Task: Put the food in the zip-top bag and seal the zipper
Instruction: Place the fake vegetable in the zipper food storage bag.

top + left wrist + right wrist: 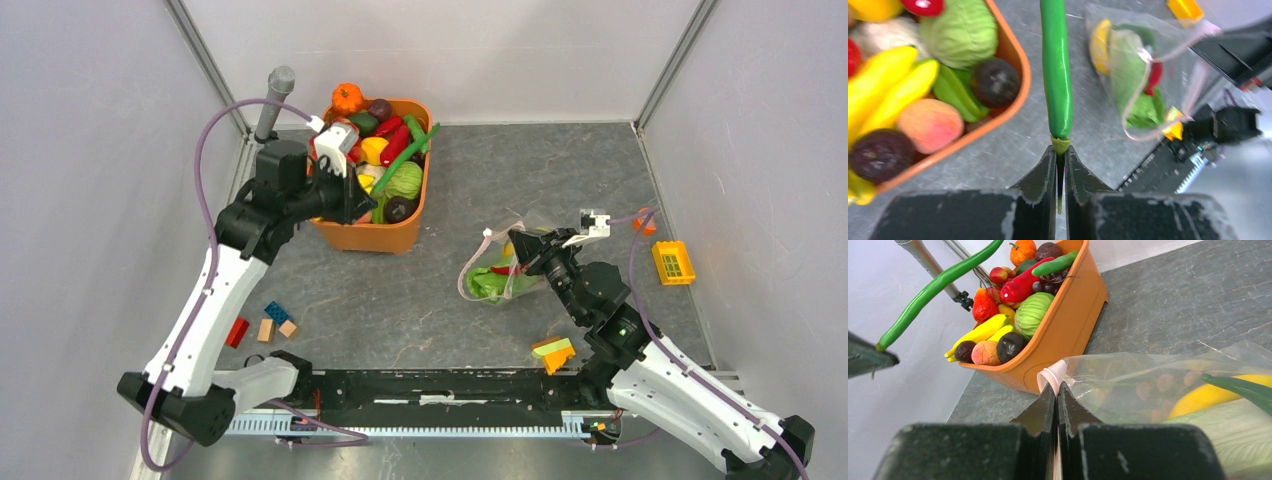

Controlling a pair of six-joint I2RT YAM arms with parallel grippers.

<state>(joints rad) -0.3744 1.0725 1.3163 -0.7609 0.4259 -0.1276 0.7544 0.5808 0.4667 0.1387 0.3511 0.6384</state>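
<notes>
My left gripper is shut on the stem end of the slim green vegetable and holds it in the air above the orange tub's near right corner. The vegetable also shows in the right wrist view. My right gripper is shut on the pink zipper strip and holds up the mouth of the zip-top bag. Inside the bag lie a yellow banana, a green-and-white cabbage and a red chili.
The orange tub, full of other toy produce, stands at the back left. Small blocks lie front left. A yellow-orange wedge lies by the right arm's base and a yellow crate at the right wall.
</notes>
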